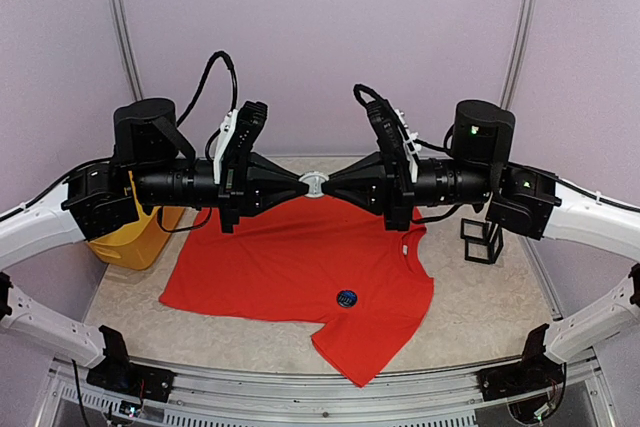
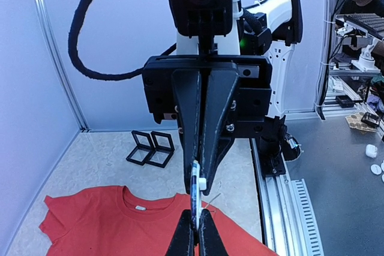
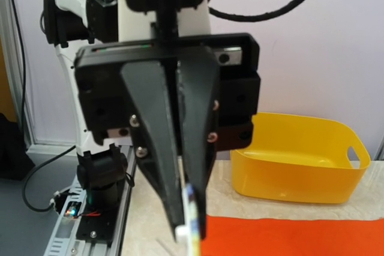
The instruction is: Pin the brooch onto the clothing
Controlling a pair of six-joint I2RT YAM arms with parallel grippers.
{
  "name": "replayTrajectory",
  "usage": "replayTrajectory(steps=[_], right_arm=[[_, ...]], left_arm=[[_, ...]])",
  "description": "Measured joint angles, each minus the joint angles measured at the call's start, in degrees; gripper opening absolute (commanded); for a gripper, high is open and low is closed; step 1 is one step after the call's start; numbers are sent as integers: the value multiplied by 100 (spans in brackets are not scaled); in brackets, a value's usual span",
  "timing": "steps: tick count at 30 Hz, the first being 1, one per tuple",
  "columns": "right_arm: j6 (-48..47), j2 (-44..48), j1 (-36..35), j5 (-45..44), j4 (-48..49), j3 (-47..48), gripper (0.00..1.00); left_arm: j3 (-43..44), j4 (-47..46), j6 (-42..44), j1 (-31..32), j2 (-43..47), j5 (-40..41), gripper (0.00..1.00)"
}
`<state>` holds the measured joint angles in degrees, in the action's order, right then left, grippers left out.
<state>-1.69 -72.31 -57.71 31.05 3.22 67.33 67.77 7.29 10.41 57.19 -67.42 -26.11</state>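
Note:
The red T-shirt (image 1: 280, 267) lies flat on the table, with a small dark blue round brooch (image 1: 347, 297) resting on its chest. Above the far side of the shirt's body my two grippers meet tip to tip. Between them is a white round brooch (image 1: 314, 183), held in the air. My left gripper (image 1: 301, 185) and right gripper (image 1: 328, 185) are both shut on its edges. In the left wrist view the brooch (image 2: 196, 193) stands edge-on between my own fingertips (image 2: 207, 235) and the right gripper (image 2: 201, 175), and a thin pin sticks out beside it. The right wrist view shows the brooch (image 3: 191, 217), blurred.
A yellow bin (image 1: 140, 232) stands at the left by the shirt's bottom hem and also shows in the right wrist view (image 3: 300, 160). Two small open black frame boxes (image 1: 482, 240) stand at the right, near the shirt's collar. Purple walls enclose the table.

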Motion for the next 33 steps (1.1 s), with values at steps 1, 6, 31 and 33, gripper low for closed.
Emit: replayTrajectory(steps=[1, 6, 31, 33], right_arm=[[13, -2, 9, 0, 2, 0, 0], [129, 28, 101, -424, 118, -114, 0], [1550, -1351, 1939, -2527, 1412, -3670, 0], [1561, -1340, 1976, -2533, 1447, -3661, 0]], left_arm=[[-20, -42, -20, -9, 0, 2, 23], [-149, -219, -153, -61, 44, 223, 68], [-3893, -2100, -4188, -2769, -1725, 3132, 47], [-3663, -2166, -3674, -2326, -1735, 3294, 45]])
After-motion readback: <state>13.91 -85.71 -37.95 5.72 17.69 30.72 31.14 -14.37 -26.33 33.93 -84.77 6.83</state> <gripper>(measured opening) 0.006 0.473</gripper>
